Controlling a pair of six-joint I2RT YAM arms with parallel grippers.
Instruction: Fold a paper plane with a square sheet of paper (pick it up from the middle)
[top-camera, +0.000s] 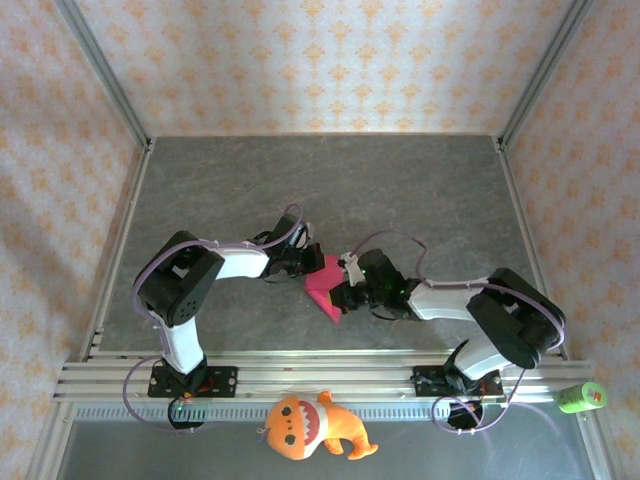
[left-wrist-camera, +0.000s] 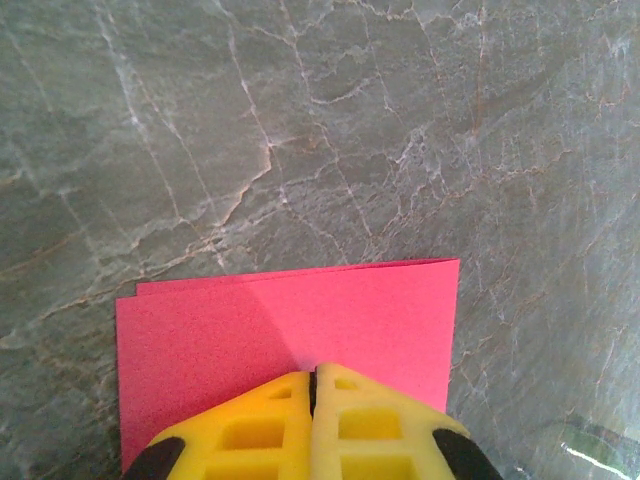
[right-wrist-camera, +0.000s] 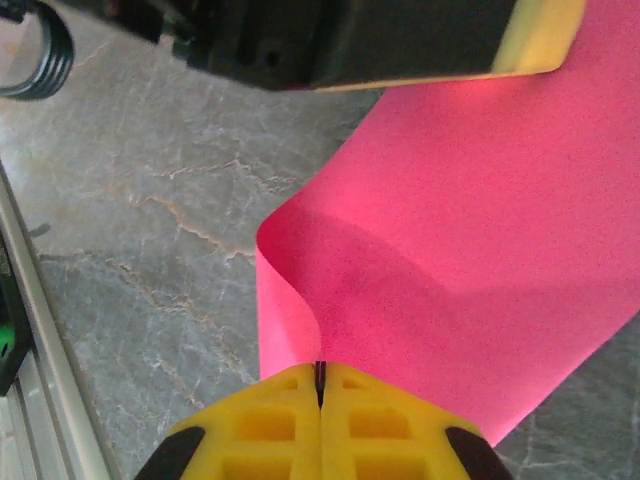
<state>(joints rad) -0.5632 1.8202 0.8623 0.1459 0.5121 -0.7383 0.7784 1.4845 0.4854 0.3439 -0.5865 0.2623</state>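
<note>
Paper: the thin magenta-pink sheet of paper (top-camera: 322, 283), plain and unmarked, is folded into a doubled rectangle. It sits between the two grippers, mid-table from left to right and closer to the near edge than to the far wall.
Layers: the left wrist view shows two layers at the paper's far edge. The lower one peeps out slightly at the far left corner.
Curl: in the right wrist view one edge rolls over in a soft loop just ahead of the fingers, and the rest slopes away broad and smooth.
Left gripper: the left gripper (left-wrist-camera: 313, 378) has its yellow fingers pressed together on top of the paper, in from its edges, holding it down.
Right gripper: the right gripper (right-wrist-camera: 320, 372) has its yellow fingers clamped on the paper at the foot of the curl.
Arms: one arm reaches in from each side, and the wrists almost meet over the paper.
Table: the grey marble-patterned tabletop (top-camera: 330, 190) lies under everything.
Near edge: an orange plush toy (top-camera: 305, 427) lies in front of the arm bases. A small green cylinder (top-camera: 582, 397) sits at the near right corner.
</note>
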